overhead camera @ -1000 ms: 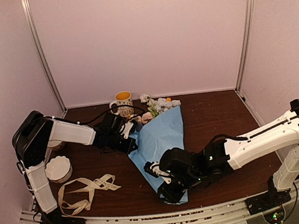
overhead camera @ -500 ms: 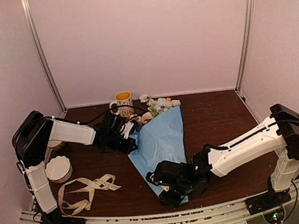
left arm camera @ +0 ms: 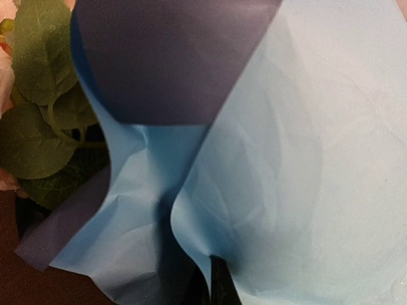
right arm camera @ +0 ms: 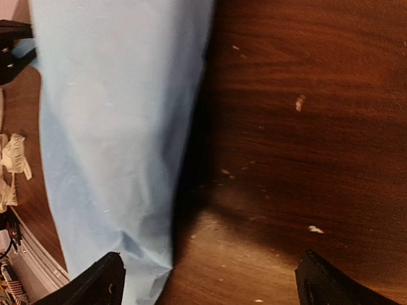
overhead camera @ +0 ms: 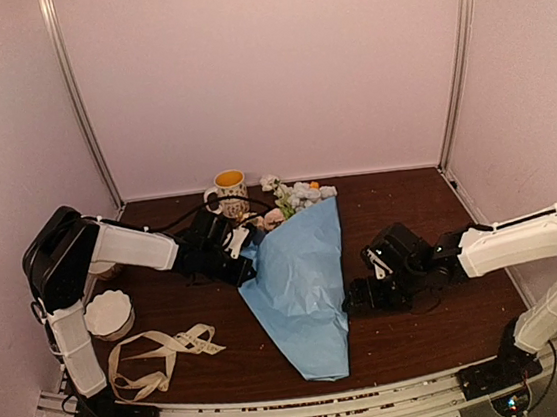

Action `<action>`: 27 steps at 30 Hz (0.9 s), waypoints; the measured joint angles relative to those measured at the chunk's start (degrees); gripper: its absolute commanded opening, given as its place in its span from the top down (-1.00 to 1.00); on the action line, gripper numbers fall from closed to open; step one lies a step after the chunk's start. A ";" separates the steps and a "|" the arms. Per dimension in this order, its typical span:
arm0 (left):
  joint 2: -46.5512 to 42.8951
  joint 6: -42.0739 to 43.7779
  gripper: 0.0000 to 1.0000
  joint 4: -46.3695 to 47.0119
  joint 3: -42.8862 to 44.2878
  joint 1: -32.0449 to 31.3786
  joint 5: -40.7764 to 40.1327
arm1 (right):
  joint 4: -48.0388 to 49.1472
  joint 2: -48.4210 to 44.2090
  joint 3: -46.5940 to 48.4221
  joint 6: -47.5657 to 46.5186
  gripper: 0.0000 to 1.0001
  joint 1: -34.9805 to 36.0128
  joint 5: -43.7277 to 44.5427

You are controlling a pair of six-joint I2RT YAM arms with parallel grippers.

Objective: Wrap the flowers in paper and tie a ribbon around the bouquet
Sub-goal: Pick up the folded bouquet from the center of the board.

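The paper (overhead camera: pixel 297 282) lies as a light blue cone on the table, narrow end toward the near edge. The flowers (overhead camera: pixel 293 199) poke out of its wide far end. My left gripper (overhead camera: pixel 243 257) is shut on the paper's upper left edge. In the left wrist view its dark fingertips (left arm camera: pixel 221 279) pinch a fold of the paper (left arm camera: pixel 305 159), with the navy side (left arm camera: pixel 172 57) and green leaves (left arm camera: pixel 38 114) beyond. My right gripper (overhead camera: pixel 355 300) is open just right of the cone. Below its open jaws (right arm camera: pixel 213 279) lie the paper's edge (right arm camera: pixel 114 140) and bare wood. The ribbon (overhead camera: pixel 159 353) lies loose at the near left.
A white-and-yellow mug (overhead camera: pixel 228 192) stands at the back beside the blooms. A white scalloped bowl (overhead camera: pixel 107 314) sits at the left, near the left arm's base. Pale crumbs dot the dark wooden table (right arm camera: pixel 299 101). A metal rail (overhead camera: pixel 301 407) runs along the near edge.
My right gripper has let go of the cone's narrow near end, opened wide, and swung right and away from the near edge. The left gripper and the paper's top have stayed put.
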 measured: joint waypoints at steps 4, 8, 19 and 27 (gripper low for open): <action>0.00 0.00 1.00 0.24 -0.11 0.00 0.02 | 2.32 4.70 -0.31 0.26 -0.81 -3.37 -2.36; 0.00 0.00 1.00 0.33 -0.20 0.00 0.00 | 11.28 9.77 0.94 1.38 -0.73 -5.75 -7.30; 0.20 0.00 1.00 0.37 -0.20 0.00 -0.02 | 31.34 19.61 2.43 7.04 -0.60 -6.45 -18.49; 0.90 -0.02 1.00 0.50 0.00 0.09 -0.70 | 33.94 22.73 3.72 8.20 0.08 -5.68 -20.04</action>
